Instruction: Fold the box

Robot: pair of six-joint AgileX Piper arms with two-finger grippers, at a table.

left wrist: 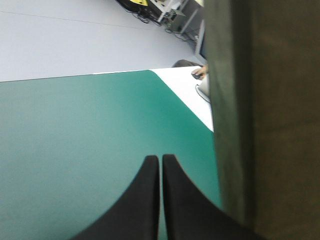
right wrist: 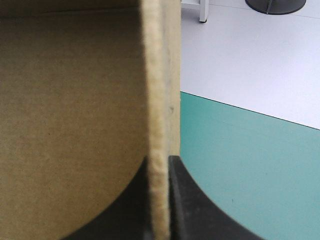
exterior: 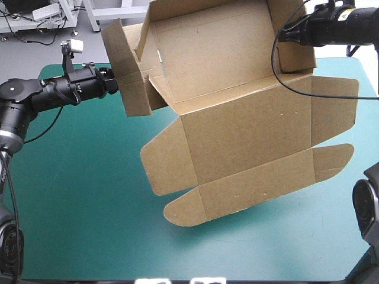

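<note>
High view has the box [exterior: 237, 118] lifted clear of the table [exterior: 83, 195], hanging over its middle and reaching up toward 12 o'clock, half formed: the tray end is uppermost with its back and side walls raised, while the lid panel [exterior: 249, 139] and its rounded tuck flap [exterior: 237, 198] hang flat toward 6 o'clock. The right gripper [right wrist: 159, 162], at about 1 o'clock, is all but closed with the edge of the right-hand wall pinched between its black fingers, so it carries the sheet. The left gripper [left wrist: 160, 165], at about 10 o'clock, has its fingers closed together on nothing; the brown board stands just beside it, and it seems to press against the loose left wall [exterior: 127, 71], though contact is not plain. I judge the step in hand to be raising and tucking the side walls, roughly midway through the fold. The next move likely calls for the left arm to push that splayed wall inward until it stands square, with the right grip steady against twisting. The tray part, as far as it shows, holds nothing.
</note>
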